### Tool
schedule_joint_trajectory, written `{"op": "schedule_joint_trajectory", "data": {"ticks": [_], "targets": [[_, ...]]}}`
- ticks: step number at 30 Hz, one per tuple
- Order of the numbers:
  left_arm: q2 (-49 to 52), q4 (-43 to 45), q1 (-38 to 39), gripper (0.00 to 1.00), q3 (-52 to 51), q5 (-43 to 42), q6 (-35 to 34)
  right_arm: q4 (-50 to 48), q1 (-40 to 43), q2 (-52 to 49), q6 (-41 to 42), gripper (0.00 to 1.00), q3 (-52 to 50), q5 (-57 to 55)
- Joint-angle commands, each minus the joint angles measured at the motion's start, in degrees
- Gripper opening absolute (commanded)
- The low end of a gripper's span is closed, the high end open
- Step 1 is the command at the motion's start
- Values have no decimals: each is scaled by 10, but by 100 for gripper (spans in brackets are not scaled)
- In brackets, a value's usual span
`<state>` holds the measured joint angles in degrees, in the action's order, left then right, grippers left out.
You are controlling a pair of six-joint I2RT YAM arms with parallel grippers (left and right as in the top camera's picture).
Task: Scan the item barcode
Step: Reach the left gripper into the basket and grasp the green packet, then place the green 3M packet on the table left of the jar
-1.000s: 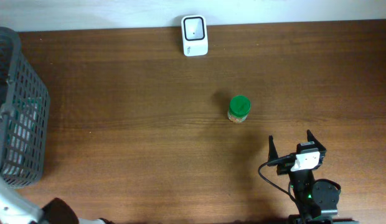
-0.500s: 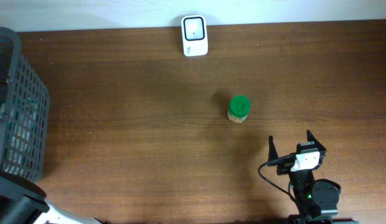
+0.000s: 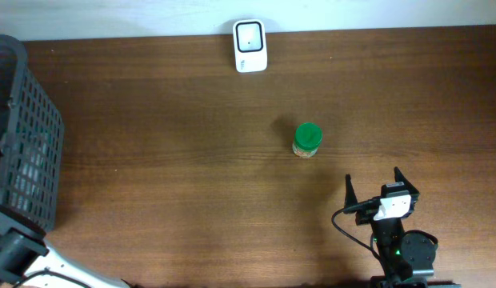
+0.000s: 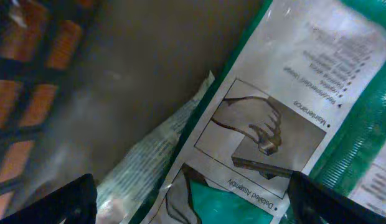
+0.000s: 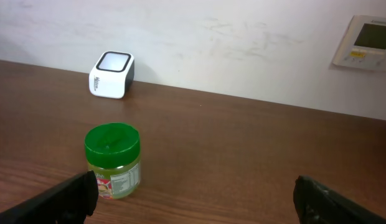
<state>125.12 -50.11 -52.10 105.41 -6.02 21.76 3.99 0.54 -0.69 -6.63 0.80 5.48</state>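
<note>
Overhead only shows the dark grey mesh basket point(image 3: 24, 144) from outside, but the left wrist cam looks right into it: a green-and-white printed packet point(image 4: 268, 124) lies under the left gripper point(image 4: 190, 186), jaws spread wide, holding nothing. The small clear jar with a green screw lid point(image 3: 307, 139) stands upright on the brown wooden table point(image 3: 168, 160), its label facing the right gripper point(image 3: 373, 190), which is also wide apart and empty. The white boxy scanner point(image 3: 250, 46) sits well behind it.
</note>
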Motion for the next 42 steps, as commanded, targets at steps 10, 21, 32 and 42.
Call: {"op": "schedule_joint_trajectory", "data": {"ticks": [10,21,32,42], "targets": [[58,-62,6,65,-4,-54,24,1,-2,3,0,98,-5,1],[56,-84,6,0,49,-54,14,1,-2,3,0,98,-5,1],[-6,-218,6,0,375,-97,-85,1,-2,3,0,98,-5,1],[-195,-282,50,0,430,-313,-159,1,-2,3,0,98,-5,1]]}}
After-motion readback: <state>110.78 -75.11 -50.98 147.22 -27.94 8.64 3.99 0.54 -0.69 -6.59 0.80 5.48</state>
